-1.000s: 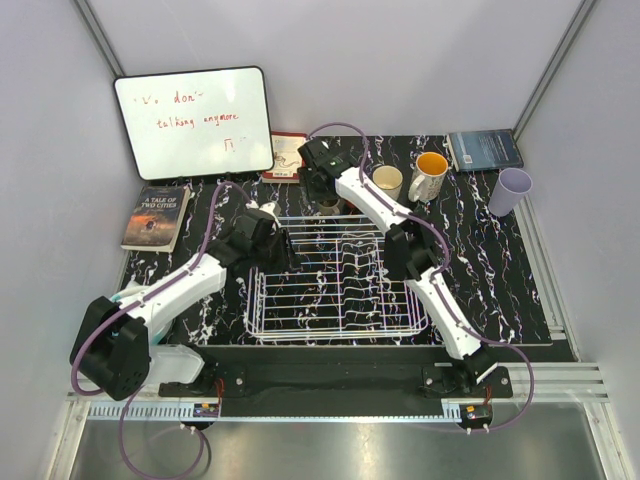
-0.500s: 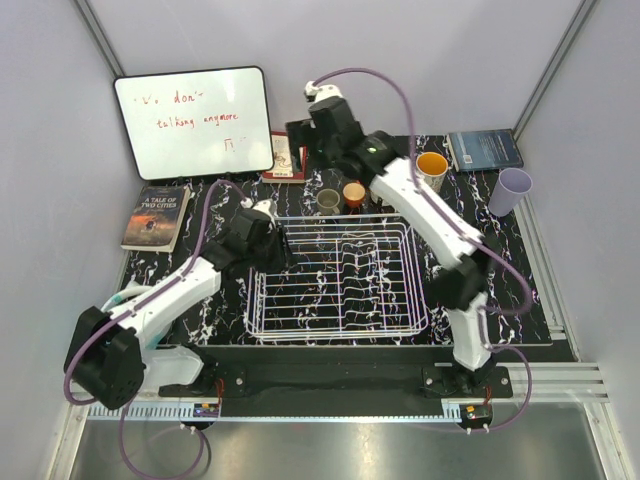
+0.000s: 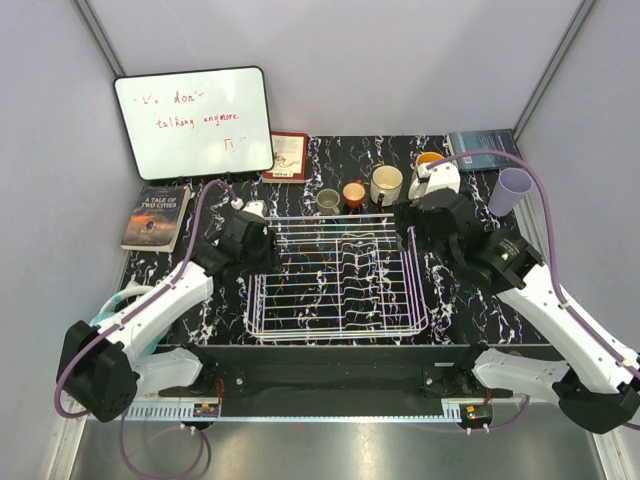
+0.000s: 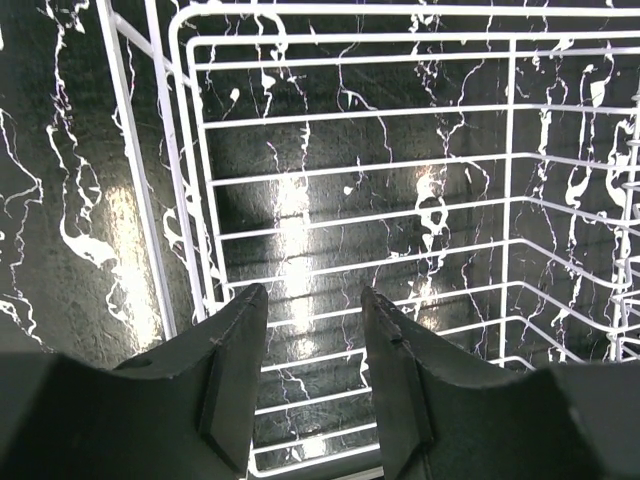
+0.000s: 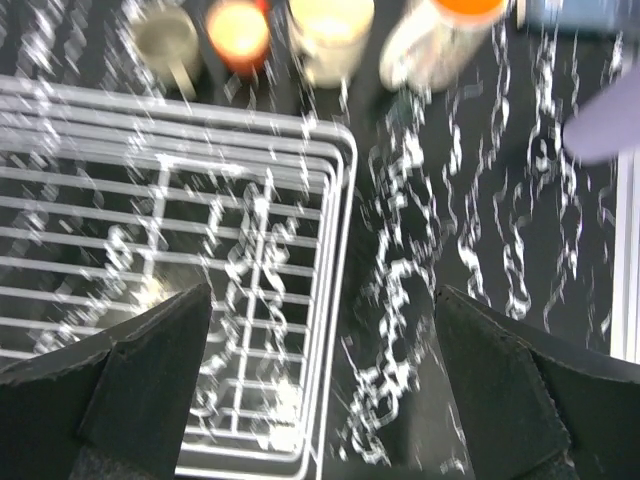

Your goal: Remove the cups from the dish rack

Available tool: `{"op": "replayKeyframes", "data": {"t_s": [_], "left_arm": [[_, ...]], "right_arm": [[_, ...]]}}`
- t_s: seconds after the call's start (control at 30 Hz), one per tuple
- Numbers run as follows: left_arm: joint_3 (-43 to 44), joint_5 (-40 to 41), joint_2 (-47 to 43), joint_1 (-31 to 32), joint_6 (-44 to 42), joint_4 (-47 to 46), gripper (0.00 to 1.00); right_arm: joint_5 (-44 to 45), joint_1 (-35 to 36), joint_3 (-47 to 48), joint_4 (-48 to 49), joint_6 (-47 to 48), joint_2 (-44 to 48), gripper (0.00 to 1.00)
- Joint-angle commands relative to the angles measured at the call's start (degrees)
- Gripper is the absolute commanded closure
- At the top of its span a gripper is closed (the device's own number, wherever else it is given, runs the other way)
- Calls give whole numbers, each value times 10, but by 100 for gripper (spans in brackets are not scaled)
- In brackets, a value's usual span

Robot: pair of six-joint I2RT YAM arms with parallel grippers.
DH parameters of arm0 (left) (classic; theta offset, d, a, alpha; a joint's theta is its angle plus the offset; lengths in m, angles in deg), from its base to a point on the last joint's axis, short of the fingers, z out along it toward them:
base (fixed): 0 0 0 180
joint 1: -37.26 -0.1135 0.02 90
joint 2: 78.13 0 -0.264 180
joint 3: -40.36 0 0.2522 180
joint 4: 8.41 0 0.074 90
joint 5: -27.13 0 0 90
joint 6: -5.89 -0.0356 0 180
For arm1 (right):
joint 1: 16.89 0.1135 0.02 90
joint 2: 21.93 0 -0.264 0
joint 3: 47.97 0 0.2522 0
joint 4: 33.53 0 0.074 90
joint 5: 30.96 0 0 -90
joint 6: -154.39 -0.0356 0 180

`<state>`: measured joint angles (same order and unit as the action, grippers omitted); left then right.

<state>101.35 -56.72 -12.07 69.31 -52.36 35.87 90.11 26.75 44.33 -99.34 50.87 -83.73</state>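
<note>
The white dish rack point(image 3: 340, 300) lies mid-table, and I see no cup inside it. Behind it stand a grey-brown cup point(image 3: 328, 200), an orange cup point(image 3: 354, 193) and a cream mug point(image 3: 386, 184). A mug with an orange inside point(image 3: 431, 160) is half hidden by my right arm. A lavender tumbler point(image 3: 513, 190) stands far right. My left gripper point(image 3: 262, 252) point(image 4: 312, 300) hovers over the rack's left end point(image 4: 350, 200), open and empty. My right gripper point(image 3: 408, 224) point(image 5: 322, 300) hangs wide open over the rack's right edge point(image 5: 335, 250). Its blurred view shows the cups point(image 5: 238, 30) at the top.
A whiteboard point(image 3: 193, 122) leans at the back left with a book point(image 3: 157, 216) below it. A small red book point(image 3: 288, 155) lies behind the rack and a blue book point(image 3: 485, 150) sits at the back right. Grey walls close in both sides.
My right arm has pulled back from behind the rack to its right side, jaws now wide, leaving the orange cup beside the grey-brown one. My left jaws have widened a little.
</note>
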Motion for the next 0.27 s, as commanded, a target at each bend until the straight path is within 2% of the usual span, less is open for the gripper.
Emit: {"op": "replayKeyframes", "data": {"t_s": [0.0, 0.23], "left_arm": [[30, 23, -9, 3, -14, -9, 55], [28, 38, -37, 3, 42, -1, 53]], "right_arm": [[26, 4, -50, -7, -25, 46, 0], [13, 3, -90, 10, 30, 104, 0]]}}
